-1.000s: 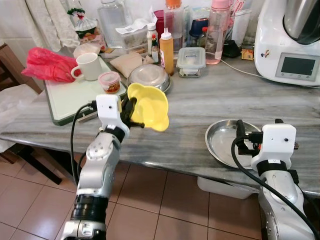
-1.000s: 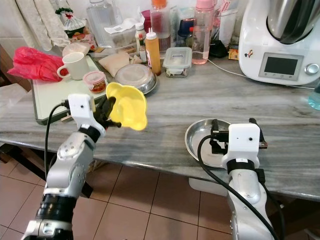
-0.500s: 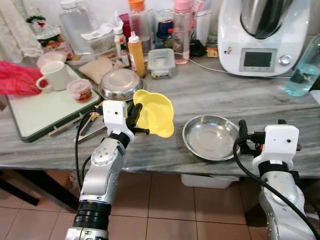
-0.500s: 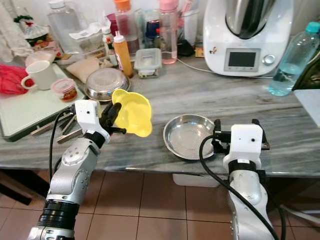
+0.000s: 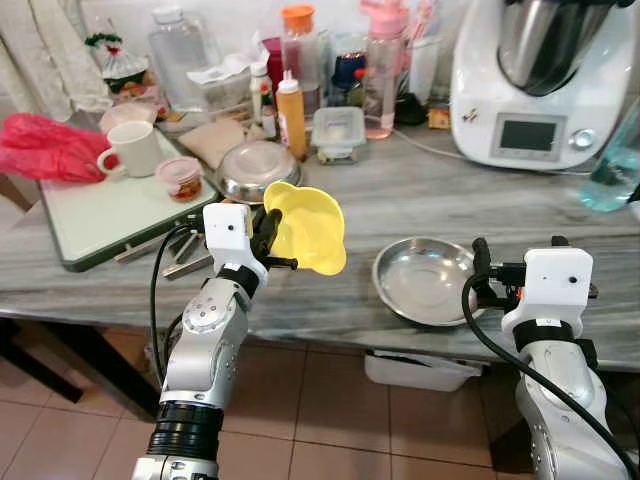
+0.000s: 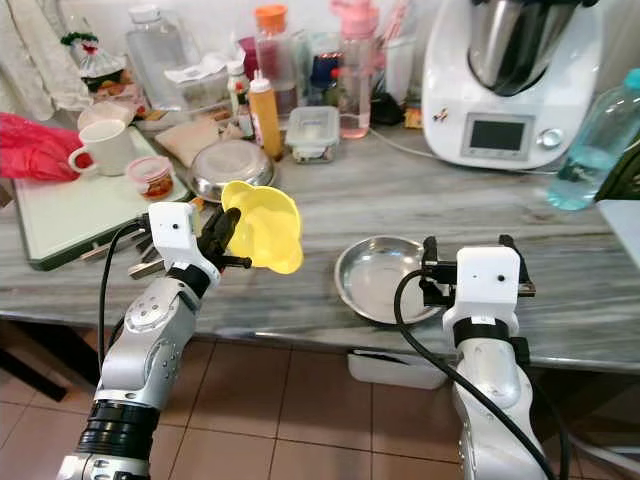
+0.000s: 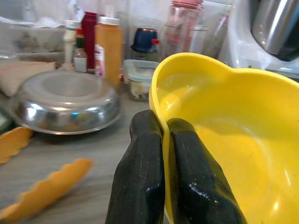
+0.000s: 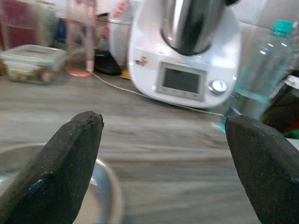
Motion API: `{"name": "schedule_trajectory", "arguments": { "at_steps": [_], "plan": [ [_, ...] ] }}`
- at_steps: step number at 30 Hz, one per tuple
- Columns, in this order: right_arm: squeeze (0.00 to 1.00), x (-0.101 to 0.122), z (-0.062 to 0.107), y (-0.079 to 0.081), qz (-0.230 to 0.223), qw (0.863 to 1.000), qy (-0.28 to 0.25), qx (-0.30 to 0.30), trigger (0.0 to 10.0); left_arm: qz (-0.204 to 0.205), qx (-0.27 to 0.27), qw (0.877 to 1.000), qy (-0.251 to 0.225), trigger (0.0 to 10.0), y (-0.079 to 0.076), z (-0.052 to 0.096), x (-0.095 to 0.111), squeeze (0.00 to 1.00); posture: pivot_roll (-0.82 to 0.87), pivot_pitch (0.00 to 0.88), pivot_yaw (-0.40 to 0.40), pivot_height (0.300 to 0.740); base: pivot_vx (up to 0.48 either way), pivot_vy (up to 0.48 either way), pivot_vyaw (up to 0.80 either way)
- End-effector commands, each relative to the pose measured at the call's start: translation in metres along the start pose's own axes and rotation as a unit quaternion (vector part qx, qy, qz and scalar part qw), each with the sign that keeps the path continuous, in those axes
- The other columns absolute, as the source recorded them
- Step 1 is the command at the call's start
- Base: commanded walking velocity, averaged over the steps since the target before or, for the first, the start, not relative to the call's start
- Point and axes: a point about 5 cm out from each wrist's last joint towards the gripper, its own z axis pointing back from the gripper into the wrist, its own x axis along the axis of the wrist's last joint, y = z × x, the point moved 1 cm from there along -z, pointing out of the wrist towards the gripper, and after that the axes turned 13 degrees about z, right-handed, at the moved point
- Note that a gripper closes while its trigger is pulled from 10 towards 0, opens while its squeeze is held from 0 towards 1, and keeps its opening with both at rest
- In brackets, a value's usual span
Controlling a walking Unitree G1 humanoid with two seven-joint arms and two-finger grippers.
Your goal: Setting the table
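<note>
**Yellow bowl in transit, steel dish already down**

Yellow bowl (image 5: 307, 228) is pinched by its rim in my left gripper (image 5: 268, 233), fingers (image 7: 140, 172) closed tight either side of the rim, bowl tilted and held above the counter's near edge at roughly 10 o'clock from frame centre. Right gripper (image 8: 163, 154) sits at 4 o'clock, fingers spread wide, holding nothing, just beside the rim of the steel dish (image 5: 425, 279), which rests flat on the marble counter (image 5: 400, 195).

My read: carry-and-place step, bowl not yet set down. Next move needs the bowl levelled and lowered onto the dish, then release. Rim pinch is thin, so I'd go slow on the wrist roll.

Further out at 11 o'clock: green tray (image 5: 95, 215) with white mug (image 5: 132, 149) and small red-lidded tub (image 5: 180, 177), plus an upturned steel bowl (image 5: 258, 168) just past the yellow one. Tongs (image 7: 46, 193) lie near the tray edge. Back row at 12: sauce bottle (image 5: 292, 111), clear food box (image 5: 337, 133), pink bottle (image 5: 381, 60). Food processor (image 5: 545, 85) at 1 o'clock, water bottle (image 5: 615, 160) at 2.
</note>
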Motion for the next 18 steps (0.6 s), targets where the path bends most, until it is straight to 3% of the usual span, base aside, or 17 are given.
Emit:
{"name": "schedule_trajectory", "arguments": {
  "at_steps": [1,18],
  "plan": [
    [0.00,0.0017,-0.0009,0.0001,0.002,1.000,-0.005,0.002,10.0,0.000,-0.006,1.000,0.005,10.0,-0.0021,-0.0014,-0.0014,0.00,-0.15,0.000,0.071,0.740,0.000,-0.345,0.00],
    [0.00,0.0017,-0.0009,0.0001,0.002,1.000,-0.005,0.002,10.0,0.000,-0.006,1.000,0.005,10.0,-0.0021,-0.0014,-0.0014,0.00,-0.15,0.000,0.071,0.740,0.000,-0.345,0.00]
  ]
}}
